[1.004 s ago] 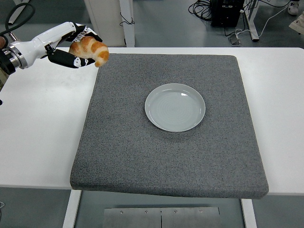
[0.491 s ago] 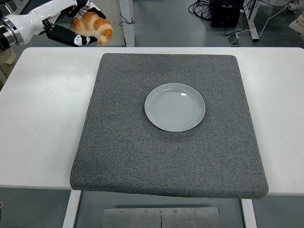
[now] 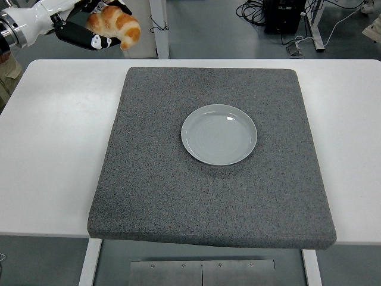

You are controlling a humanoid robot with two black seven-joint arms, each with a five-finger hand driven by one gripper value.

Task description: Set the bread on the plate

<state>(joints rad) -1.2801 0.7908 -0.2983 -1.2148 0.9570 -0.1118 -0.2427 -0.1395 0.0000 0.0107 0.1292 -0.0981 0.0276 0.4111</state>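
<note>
You have a white bench (image 3: 59,149) in front of you, with a thick grey mat (image 3: 178,196) covering most of its middle. The mat's surface is coarse and speckled, its corners rounded, and its near edge overhangs the bench's front. A pale grey plate (image 3: 219,134) sits on the mat, a little right of its centre, and it holds nothing. Beyond the bench you see a grey floor, a white post (image 3: 159,27), a dark box on the floor (image 3: 286,15) with black cables (image 3: 253,11) coiled beside it, and a white frame leg (image 3: 315,27). No brand, label or writing can be read anywhere in view.

The left hand (image 3: 89,27) is at the top left corner, above the floor past the bench's far edge. Its black fingers (image 3: 80,37) are wrapped under and around the bread (image 3: 116,25), a golden croissant-shaped piece, so you are holding it in the air, well apart from the plate.

Compared with a second ago, the hand and bread have risen and drawn back: then they hung over the mat's far left corner, now they are clear of the bench's far edge. The plate and mat have not shifted.
</note>
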